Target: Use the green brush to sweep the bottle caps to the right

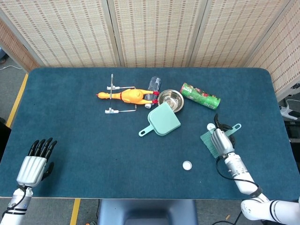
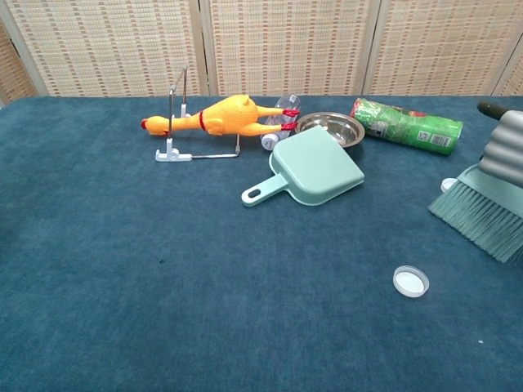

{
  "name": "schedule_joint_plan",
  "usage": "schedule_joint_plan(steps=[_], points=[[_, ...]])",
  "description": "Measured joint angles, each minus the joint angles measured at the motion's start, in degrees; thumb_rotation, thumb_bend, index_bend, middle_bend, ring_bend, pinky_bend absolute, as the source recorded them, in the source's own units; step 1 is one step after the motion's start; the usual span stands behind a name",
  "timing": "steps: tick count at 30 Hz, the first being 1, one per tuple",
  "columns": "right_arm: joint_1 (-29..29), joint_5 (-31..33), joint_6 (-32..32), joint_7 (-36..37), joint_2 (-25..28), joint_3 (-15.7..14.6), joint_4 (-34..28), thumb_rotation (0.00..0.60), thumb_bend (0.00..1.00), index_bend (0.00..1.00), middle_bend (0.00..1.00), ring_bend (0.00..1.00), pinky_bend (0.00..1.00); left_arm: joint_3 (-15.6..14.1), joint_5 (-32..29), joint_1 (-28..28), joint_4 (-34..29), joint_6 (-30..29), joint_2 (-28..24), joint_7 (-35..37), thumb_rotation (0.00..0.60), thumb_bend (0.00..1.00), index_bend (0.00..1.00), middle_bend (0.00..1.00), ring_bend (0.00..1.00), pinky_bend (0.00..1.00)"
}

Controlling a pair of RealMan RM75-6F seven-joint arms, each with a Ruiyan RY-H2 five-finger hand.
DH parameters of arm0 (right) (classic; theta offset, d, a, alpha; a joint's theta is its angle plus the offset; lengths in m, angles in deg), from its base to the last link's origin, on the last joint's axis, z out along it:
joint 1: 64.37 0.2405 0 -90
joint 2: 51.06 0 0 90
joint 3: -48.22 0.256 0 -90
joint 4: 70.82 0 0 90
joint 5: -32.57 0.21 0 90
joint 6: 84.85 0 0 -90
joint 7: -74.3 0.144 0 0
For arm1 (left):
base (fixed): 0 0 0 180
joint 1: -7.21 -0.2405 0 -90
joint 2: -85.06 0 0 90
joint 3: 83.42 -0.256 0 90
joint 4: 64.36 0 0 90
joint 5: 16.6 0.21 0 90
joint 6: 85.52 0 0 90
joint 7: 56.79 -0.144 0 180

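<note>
My right hand (image 1: pixel 219 139) grips the green brush (image 1: pixel 209 140) at the right of the table, its handle (image 1: pixel 234 127) sticking out to the upper right. In the chest view the bristles (image 2: pixel 480 216) hang below the hand (image 2: pixel 506 150) at the right edge. One white bottle cap (image 1: pixel 187 165) lies open side up on the cloth, left of and nearer than the brush (image 2: pixel 410 281). A second white cap (image 1: pixel 210 126) sits right beside the bristles (image 2: pixel 449 185). No green cap shows. My left hand (image 1: pixel 35 161) is over the table's front left corner, fingers extended, holding nothing.
A mint dustpan (image 1: pixel 161 121) lies mid-table. Behind it are a steel bowl (image 1: pixel 170 100), a green can (image 1: pixel 200 96) on its side, a clear bottle (image 1: pixel 153 85), and a rubber chicken (image 1: pixel 129 95) on a wire rack (image 1: pixel 111 98).
</note>
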Motion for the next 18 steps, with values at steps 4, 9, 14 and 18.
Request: schedule_joint_plan(steps=[4,9,14,18], points=[[-0.2,-2.6,-0.2,8.4,1.6,1.0,-3.3,0.6,0.4,0.89,0.81,0.54,0.09,-0.1,0.1,0.0,-0.1,-0.1,0.0,-0.1,0.6,0.48,0.0,0.0,0.0,0.07],[0.0,-8.0,0.1,15.4,3.8,1.7,-11.6,0.6,0.4,0.89,0.81,0.54,0.09,-0.2,0.3,0.0,-0.2,-0.2,-0.1,0.0,0.6,0.48,0.0,0.0,0.0,0.07],[1.0,-11.6,1.6,13.7,3.0,1.8,-15.6,0.6,0.4,0.89,0.81,0.54,0.09,-0.2,0.4,-0.1,-0.3,-0.5,-0.4,0.4,0.6,0.48,0.0,0.0,0.0,0.07],[1.8,-12.2,2.9,7.9,0.8,1.4,-15.4,0.6,0.4,0.89,0.81,0.54,0.09,-0.1,0.4,-0.2,-0.4,-0.8,-0.5,0.7,0.6,0.48,0.0,0.0,0.0,0.07]])
